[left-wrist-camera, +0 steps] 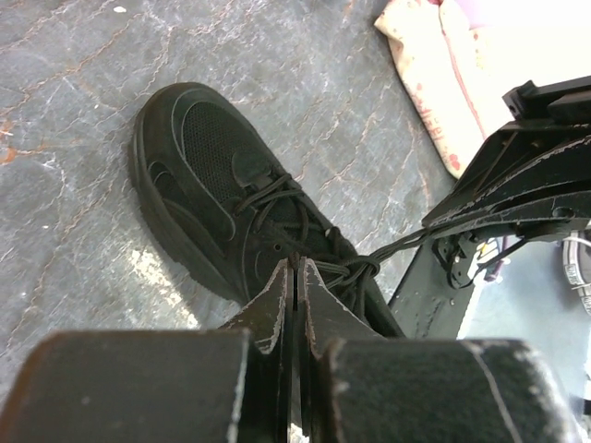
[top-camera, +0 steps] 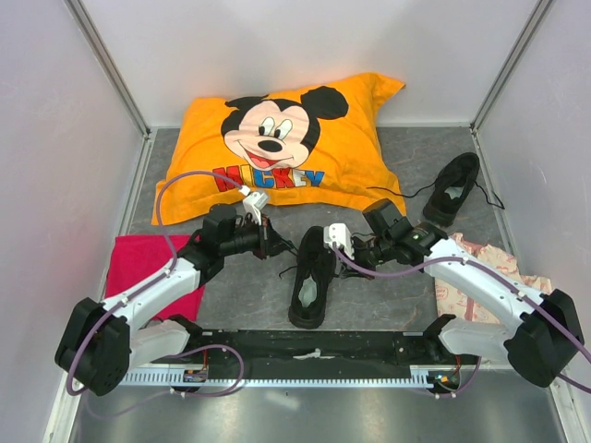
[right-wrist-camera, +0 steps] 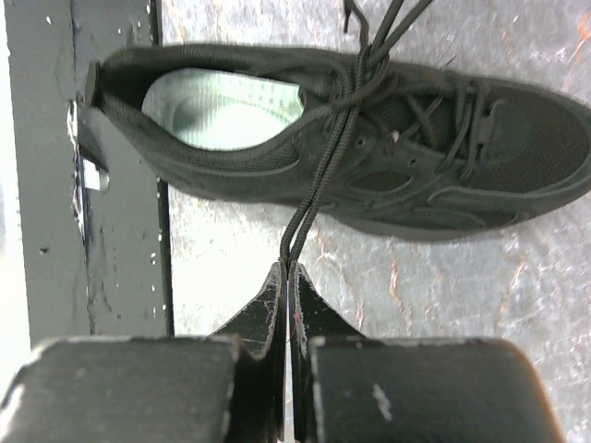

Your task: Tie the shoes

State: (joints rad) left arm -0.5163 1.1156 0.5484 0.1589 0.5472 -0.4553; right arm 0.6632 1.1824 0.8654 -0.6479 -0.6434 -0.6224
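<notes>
Near the middle of the tabletop's (top-camera: 242, 297) near edge lay the near shoe (top-camera: 311, 277). Its long axis ran from near edge to far edge, heel and pale insole toward the arm bases, toe pointing away. We counted two shoes. The second shoe (top-camera: 452, 189) sat well apart by the far right corner, untouched, with its laces trailing loose.

We had two grippers at work, one on each flank of the near shoe. The left gripper (left-wrist-camera: 295, 277) stood just off the shoe's left side with its jaws pressed together, and it appeared to pinch a strand right at the tips. The right gripper (right-wrist-camera: 288, 277) stood off the right side, jaws likewise clamped, with a doubled length of the laces (right-wrist-camera: 319, 185) running taut from it up over the shoe. Between them a first crossing (left-wrist-camera: 358, 268) sat above the eyelets, so the shoe lay straight ahead of each gripper, across the line of pull. Both arms were about equally near; we judged the next move to hinge on drawing outward, left and right, square to the shoe's length.

Elsewhere we counted one orange pillow (top-camera: 295, 148) at the far edge, one red cloth (top-camera: 138, 263) at the left edge and one pale patterned cloth (left-wrist-camera: 434, 83) at the right.
</notes>
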